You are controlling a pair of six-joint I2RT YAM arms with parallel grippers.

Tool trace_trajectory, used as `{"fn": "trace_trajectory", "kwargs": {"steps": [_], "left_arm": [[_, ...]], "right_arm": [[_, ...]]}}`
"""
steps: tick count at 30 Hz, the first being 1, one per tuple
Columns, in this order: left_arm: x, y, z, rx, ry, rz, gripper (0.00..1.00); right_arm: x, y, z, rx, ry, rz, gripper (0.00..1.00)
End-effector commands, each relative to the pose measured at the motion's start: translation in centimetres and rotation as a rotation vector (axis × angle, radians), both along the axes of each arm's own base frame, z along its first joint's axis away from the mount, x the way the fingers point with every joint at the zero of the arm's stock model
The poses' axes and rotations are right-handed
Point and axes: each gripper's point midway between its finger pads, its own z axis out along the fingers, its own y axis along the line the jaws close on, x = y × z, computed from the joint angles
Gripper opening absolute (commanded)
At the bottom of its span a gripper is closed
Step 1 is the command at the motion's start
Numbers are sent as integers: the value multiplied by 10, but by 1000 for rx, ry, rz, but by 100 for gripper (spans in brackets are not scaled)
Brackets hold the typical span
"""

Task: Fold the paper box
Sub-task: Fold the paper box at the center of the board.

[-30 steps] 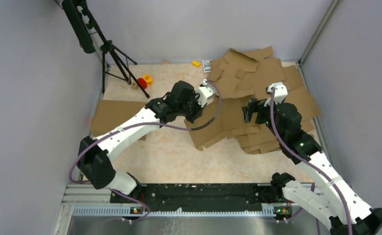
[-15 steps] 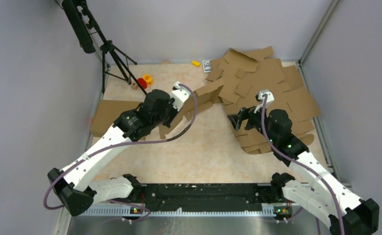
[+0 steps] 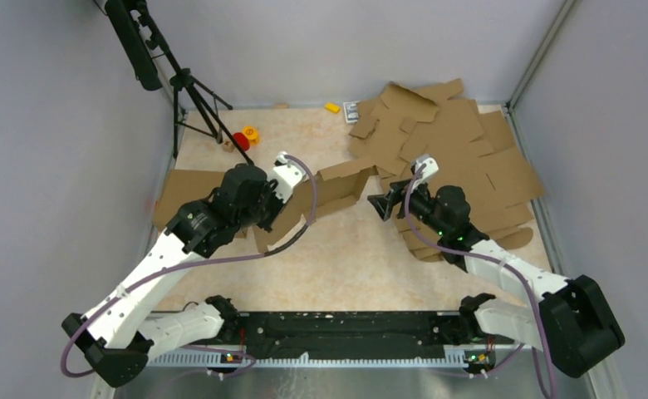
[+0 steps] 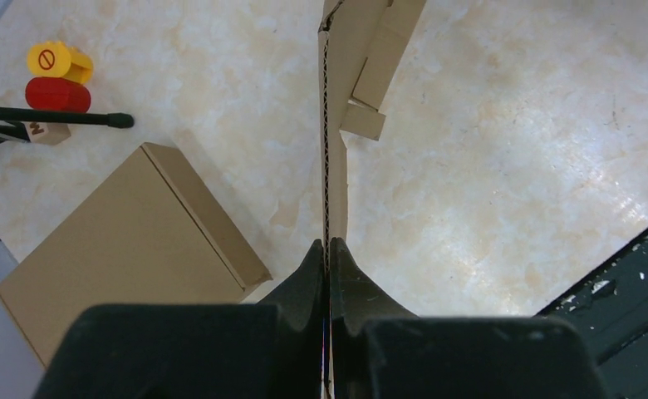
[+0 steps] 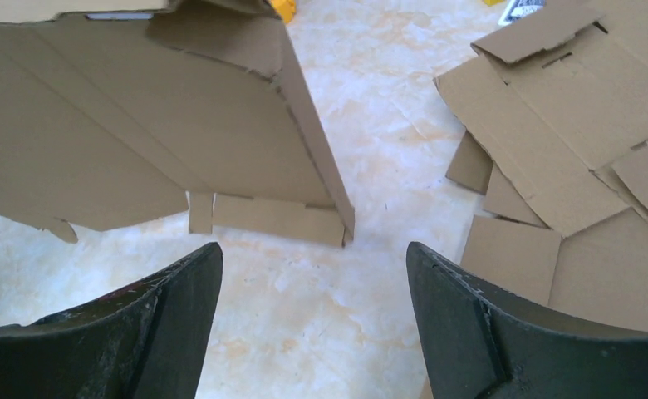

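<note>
Left gripper [image 4: 328, 246] is pinched tight on the near edge of the paper box [image 4: 334, 158], which runs straight ahead from its fingertips, held on edge over the marbled table [image 4: 512, 125]. Right gripper [image 5: 312, 249] is spread wide and empty; the box's panel stands just ahead and to its left, touching neither finger. Flat cardboard blanks [image 5: 570, 108] lie ahead to its right.

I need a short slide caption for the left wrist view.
Left gripper pinches the paper box edge-on over the table, near a closed box.
</note>
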Motion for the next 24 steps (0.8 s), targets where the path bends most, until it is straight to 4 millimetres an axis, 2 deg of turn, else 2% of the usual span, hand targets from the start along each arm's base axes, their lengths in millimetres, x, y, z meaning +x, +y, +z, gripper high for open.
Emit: {"fn": "trace_trajectory", "kwargs": {"steps": [1, 4, 6, 10, 15, 20, 22, 24], "left_arm": [[-11, -5, 10, -62, 6, -47, 0], [-16, -6, 15, -80, 9, -62, 0], [-17, -6, 14, -84, 16, -64, 0], [-21, -11, 6, -79, 62, -92, 0], [-19, -19, 2, -97, 79, -106, 0], [-17, -27, -9, -93, 123, -120, 0], [-16, -31, -12, -95, 136, -131, 0], [-16, -34, -15, -95, 149, -140, 0]], "right_arm": [[2, 13, 40, 82, -209, 60, 79], [4, 19, 43, 96, -232, 79, 74], [4, 26, 42, 90, -218, 109, 62], [2, 37, 34, 68, -194, 130, 48], [5, 39, 25, 57, -176, 108, 38], [16, 34, 12, 11, -132, 3, 19], [20, 29, 9, 6, -121, -43, 18], [22, 24, 7, 4, -117, -71, 28]]}}
